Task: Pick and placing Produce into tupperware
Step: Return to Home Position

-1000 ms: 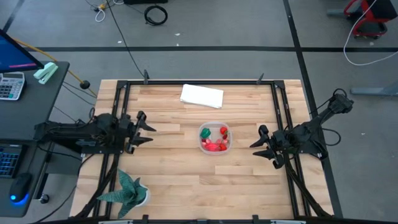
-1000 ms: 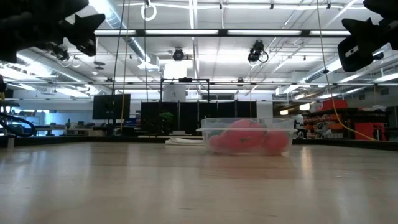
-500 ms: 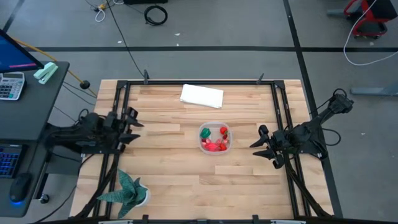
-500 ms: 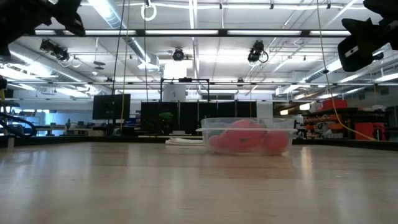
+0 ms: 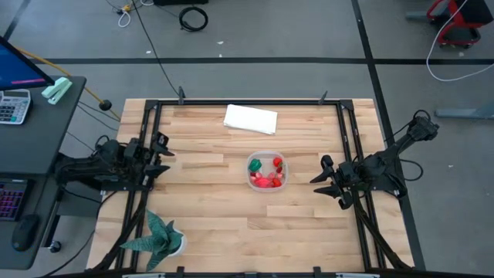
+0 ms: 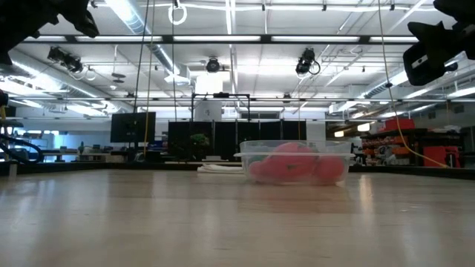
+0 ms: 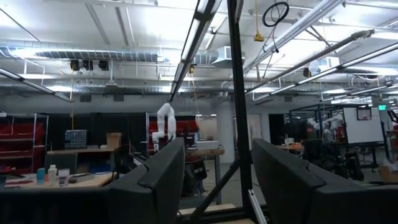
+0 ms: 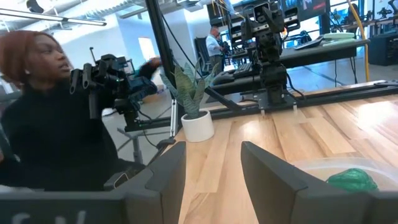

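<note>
we have drawn our left gripper (image 5: 160, 152) back to the frame's left, released and empty. our right gripper (image 5: 323, 180) waits released at right. the produce (image 5: 267, 176) lies inside the tupperware (image 5: 265, 154) at centre, so the job looks finished.

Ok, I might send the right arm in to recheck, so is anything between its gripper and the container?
Nothing visible does. From above, only bare tabletop lies between the right gripper and the container. The white cloth and the plant sit well off that line.
</note>
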Robot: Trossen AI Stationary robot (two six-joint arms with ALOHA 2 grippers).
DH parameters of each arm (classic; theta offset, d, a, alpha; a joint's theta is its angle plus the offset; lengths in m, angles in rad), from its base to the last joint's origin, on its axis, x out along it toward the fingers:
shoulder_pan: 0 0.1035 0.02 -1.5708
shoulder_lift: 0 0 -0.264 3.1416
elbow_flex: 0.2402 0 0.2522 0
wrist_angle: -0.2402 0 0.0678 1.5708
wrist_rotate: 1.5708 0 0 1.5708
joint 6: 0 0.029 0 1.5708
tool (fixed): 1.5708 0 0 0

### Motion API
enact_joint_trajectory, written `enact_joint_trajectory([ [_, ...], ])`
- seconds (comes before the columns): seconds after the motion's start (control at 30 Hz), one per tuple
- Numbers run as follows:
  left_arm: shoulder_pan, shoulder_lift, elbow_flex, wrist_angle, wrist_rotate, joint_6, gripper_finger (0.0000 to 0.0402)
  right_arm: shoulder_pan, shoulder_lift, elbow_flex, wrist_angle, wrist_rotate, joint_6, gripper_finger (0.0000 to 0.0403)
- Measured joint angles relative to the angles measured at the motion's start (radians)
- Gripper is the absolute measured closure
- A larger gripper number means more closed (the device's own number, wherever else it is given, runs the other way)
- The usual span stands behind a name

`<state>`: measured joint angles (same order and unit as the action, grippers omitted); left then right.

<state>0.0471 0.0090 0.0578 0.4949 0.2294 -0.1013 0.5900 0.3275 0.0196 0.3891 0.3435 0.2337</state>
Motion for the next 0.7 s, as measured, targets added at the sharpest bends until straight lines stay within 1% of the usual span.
enact_joint_trajectory([
  [0.17,0.0,0.0,0.0,0.001,0.0,0.0,0.0211,0.0,0.0,0.0,0.0,0.0,0.0,0.0241],
  [0.3,0.0,0.0,0.0,0.0,0.0,0.0,0.0206,0.0,0.0,0.0,0.0,0.0,0.0,0.0241],
  [0.5,-0.062,-0.003,0.0,0.001,0.0,0.0,0.0204,0.0,0.0,0.0,0.0,0.0,0.0,0.0241],
  [0.7,-0.068,-0.003,0.0,0.002,0.0,0.0,0.0211,0.0,0.0,0.0,0.0,0.0,0.0,0.0241],
])
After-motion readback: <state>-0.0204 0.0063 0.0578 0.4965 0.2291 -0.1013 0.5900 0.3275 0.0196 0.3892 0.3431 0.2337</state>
